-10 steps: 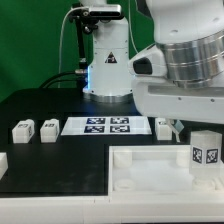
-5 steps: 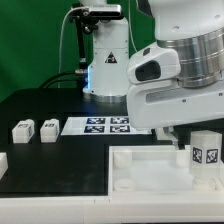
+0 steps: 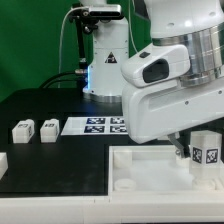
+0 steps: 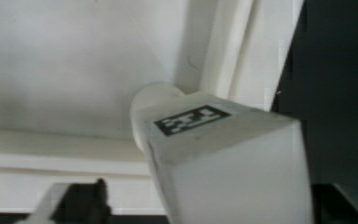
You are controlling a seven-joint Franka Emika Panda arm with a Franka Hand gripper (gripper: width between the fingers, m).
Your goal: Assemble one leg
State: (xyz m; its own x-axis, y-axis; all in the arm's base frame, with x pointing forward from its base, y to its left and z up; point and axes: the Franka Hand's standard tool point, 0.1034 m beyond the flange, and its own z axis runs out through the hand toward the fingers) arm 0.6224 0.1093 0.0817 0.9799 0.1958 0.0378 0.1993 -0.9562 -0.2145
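Now the arm has turned almost in place over the last second; its housing now covers the right end of the marker board [image 3: 92, 125]. Gripper [image 3: 183, 150] sits just beside the upright leg [image 3: 206, 153], which stands on the white tray piece [image 3: 150, 172] at the exterior view's right. Wrist view: the leg's tag [image 4: 202, 118] is close in. The jaws are partly spread. Reads as grasp approach, no grip confirmed. Spare legs [image 3: 22, 130] sit far left, well apart.
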